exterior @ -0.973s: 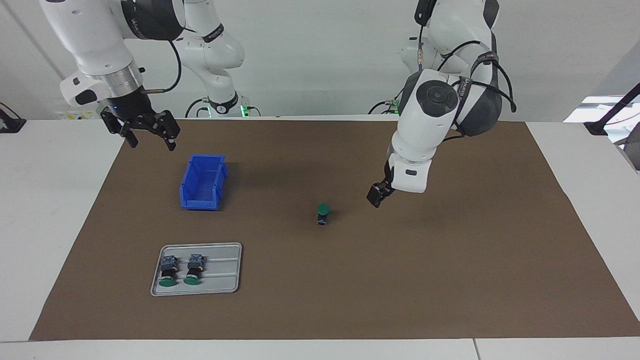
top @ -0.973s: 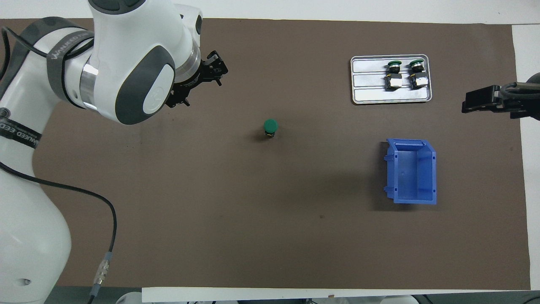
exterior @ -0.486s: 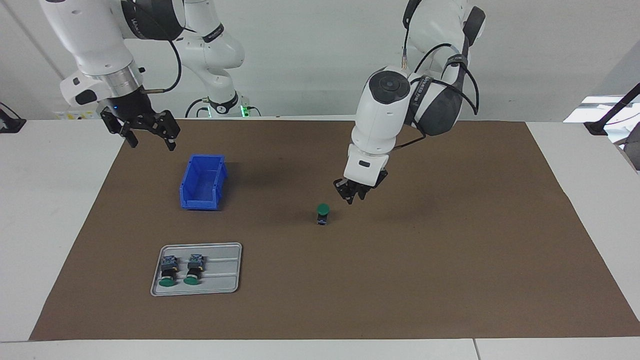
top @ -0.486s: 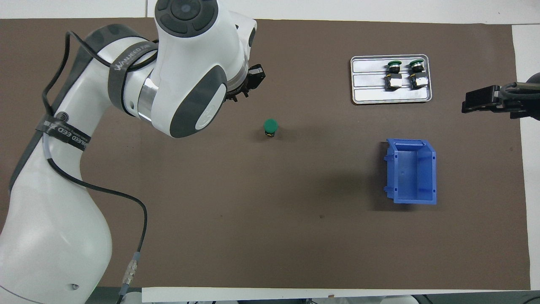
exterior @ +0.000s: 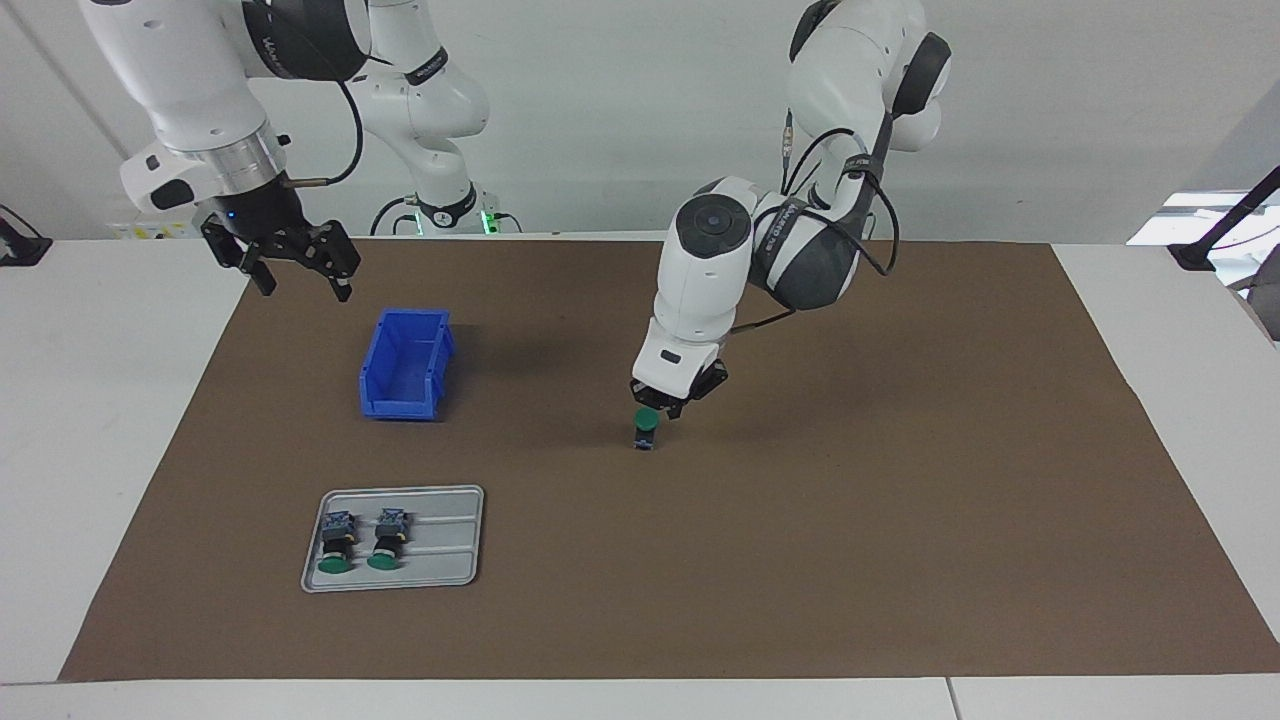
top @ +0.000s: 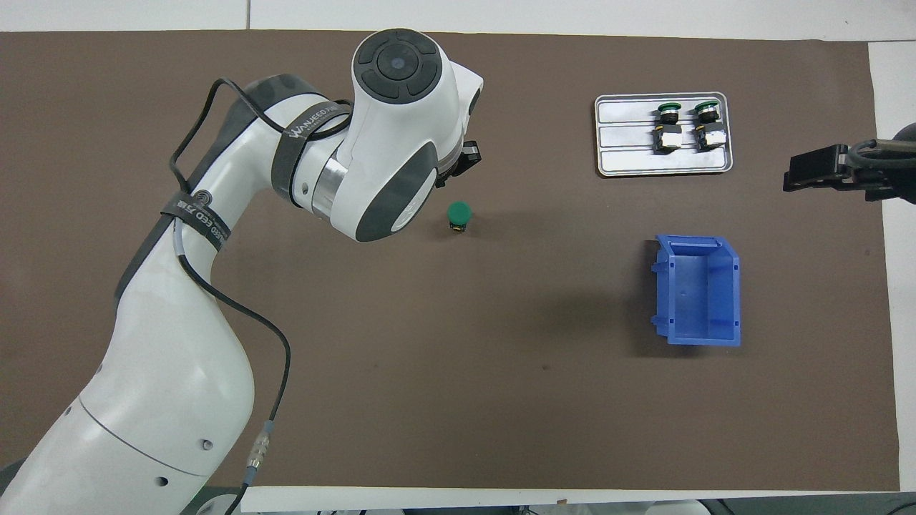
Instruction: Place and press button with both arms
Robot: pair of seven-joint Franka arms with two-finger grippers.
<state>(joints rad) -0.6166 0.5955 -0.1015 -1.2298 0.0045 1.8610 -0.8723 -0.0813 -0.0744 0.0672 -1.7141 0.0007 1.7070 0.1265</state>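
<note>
The button (exterior: 645, 428) stands upright on the brown mat near the table's middle, its round green cap (top: 459, 212) on top. My left gripper (exterior: 664, 406) is shut and hangs well above the cap's height, off to the side toward the left arm's end. From overhead the left arm's wrist hides most of that gripper. My right gripper (exterior: 300, 282) waits open and empty in the air over the mat's edge at the right arm's end (top: 789, 174).
A blue bin (exterior: 405, 365) stands empty toward the right arm's end. A grey tray (exterior: 445, 560), farther from the robots than the bin, holds two more green-capped buttons (top: 668, 125) lying on their sides.
My left arm has swung in from its own end of the table toward the button, come down some way, and its gripper has shut. The right arm has not moved.
</note>
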